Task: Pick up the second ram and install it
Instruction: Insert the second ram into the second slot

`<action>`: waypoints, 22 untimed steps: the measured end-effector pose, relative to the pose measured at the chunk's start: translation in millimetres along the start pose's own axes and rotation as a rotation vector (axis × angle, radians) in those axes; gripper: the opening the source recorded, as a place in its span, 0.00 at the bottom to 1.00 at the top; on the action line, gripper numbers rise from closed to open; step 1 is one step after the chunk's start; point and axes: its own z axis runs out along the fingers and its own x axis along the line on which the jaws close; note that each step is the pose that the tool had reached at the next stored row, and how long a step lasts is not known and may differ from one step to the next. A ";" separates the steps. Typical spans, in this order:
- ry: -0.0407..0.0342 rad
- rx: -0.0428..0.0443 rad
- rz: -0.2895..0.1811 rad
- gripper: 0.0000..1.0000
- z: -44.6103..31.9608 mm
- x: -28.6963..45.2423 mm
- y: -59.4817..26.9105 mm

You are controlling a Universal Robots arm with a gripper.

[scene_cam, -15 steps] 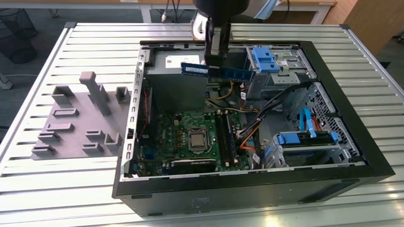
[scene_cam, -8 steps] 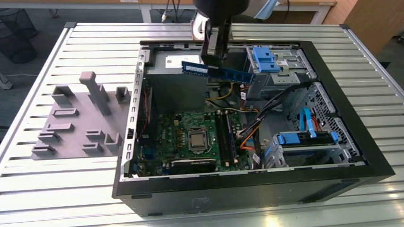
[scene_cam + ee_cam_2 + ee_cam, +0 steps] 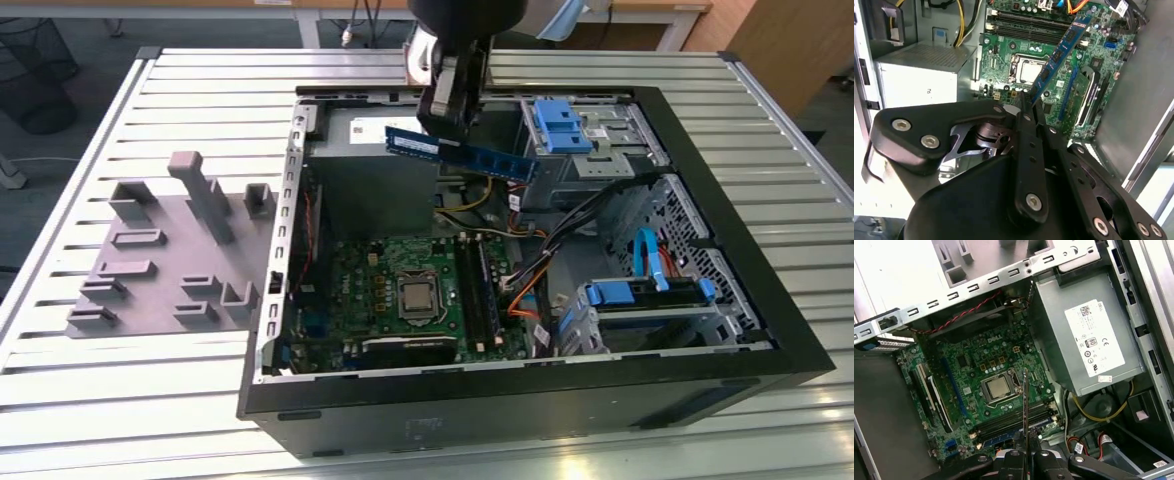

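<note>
second ram (image 3: 461, 153) pinched tight near its middle by the fingers (image 3: 1024, 112), held up in the air over the open computer case (image 3: 747, 300) | risk: long stick could tip, bump the motherboard (image 3: 979, 370), miss its slot

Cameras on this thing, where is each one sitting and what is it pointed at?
Exterior view: off the arm, above, looking down into the open computer case on a slatted table; the gripper holds the second ram above it.
Second wrist view: on the arm, looking past black gripper links at the ram over the motherboard.
First wrist view: on the arm, looking down the ram's thin edge at the motherboard.
All share the ram and motherboard.
</note>
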 end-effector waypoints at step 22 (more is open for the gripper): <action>0.0050 0.0006 0.204 0.14 0.9 0.0 0.0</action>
